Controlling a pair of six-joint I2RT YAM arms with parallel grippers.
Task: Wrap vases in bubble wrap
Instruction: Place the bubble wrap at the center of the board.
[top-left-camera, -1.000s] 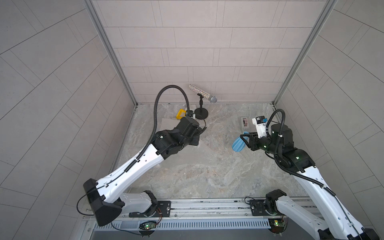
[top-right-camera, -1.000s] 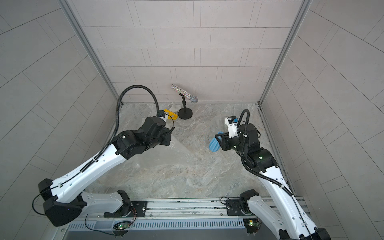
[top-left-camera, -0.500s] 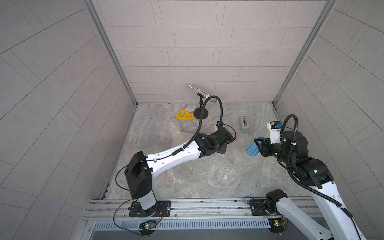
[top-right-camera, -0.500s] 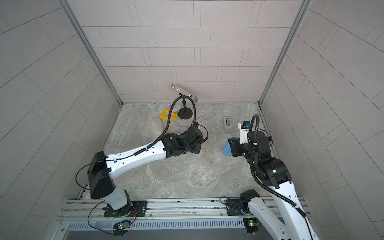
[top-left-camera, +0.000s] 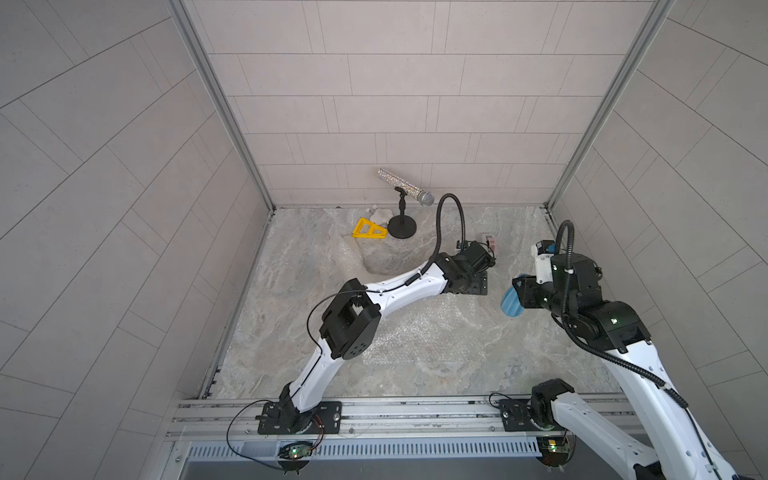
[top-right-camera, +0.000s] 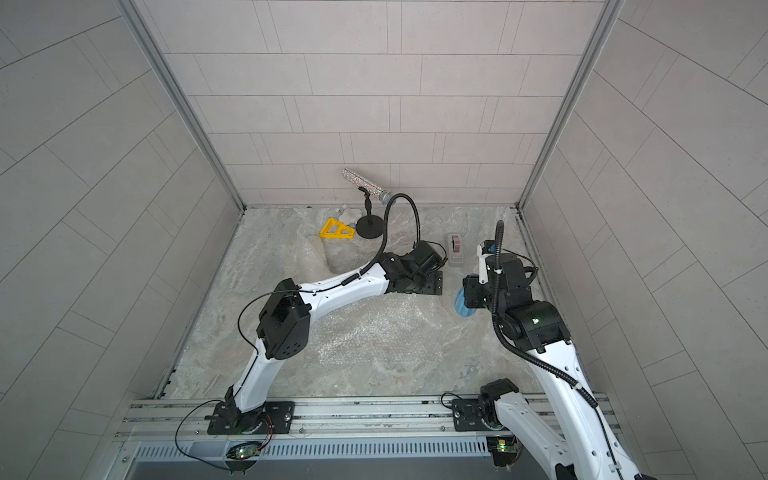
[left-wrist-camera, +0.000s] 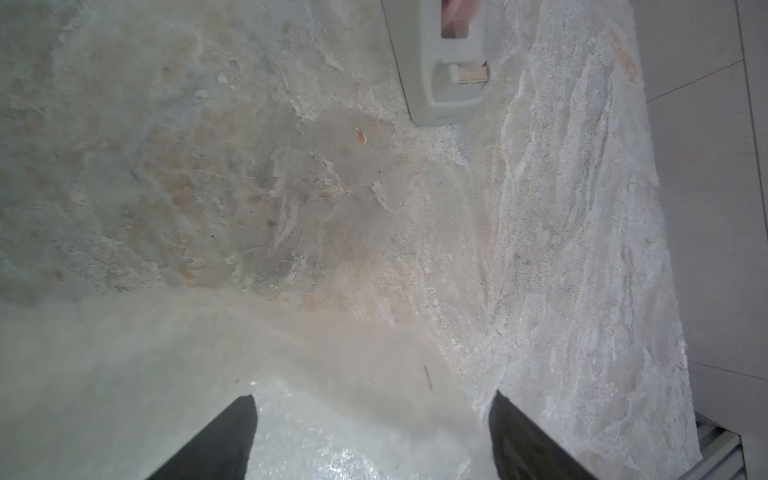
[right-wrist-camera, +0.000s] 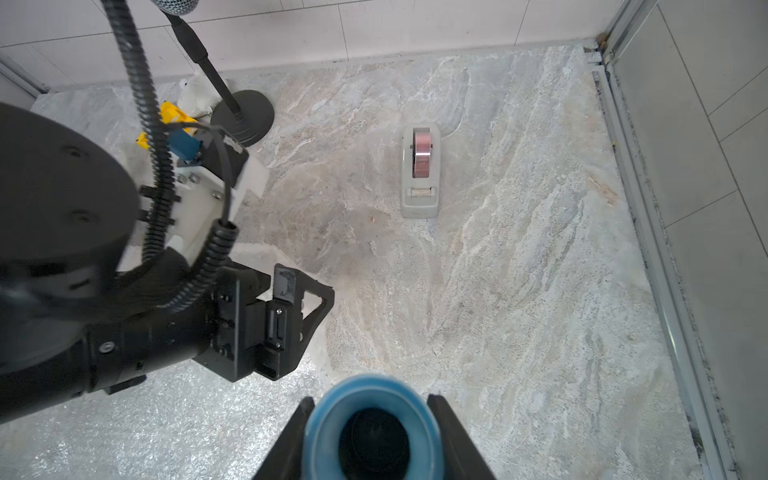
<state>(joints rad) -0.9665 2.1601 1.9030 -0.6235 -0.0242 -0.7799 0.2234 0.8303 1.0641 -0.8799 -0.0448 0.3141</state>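
Right wrist view gives us the light-blue vase (right-wrist-camera: 371, 384) clamped between the two fingers of the right claw (right-wrist-camera: 370, 415), its mouth turned back toward the camera. We see only darkness inside, so we judge it empty. Whether it touches the marble floor (right-wrist-camera: 519, 291) we cannot tell. Just beside that claw, on the left arm's side, the bubble wrap (right-wrist-camera: 166, 419) lies flat and runs under the left claw (left-wrist-camera: 374, 440), whose jaws stand wide apart with nothing pinched and only the sheet's edge beneath them. Our worry is that nobody holds the sheet, so it may slide or bunch when the vase comes down on it. A ribbed round body laid on its side may also roll off the plastic. The two claws sit near each other too, so a careless move could knock them together or jar the vase loose. Ahead of both claws' tips sits a tape dispenser (right-wrist-camera: 419, 195), a reddish roll (right-wrist-camera: 420, 153) in its cradle.
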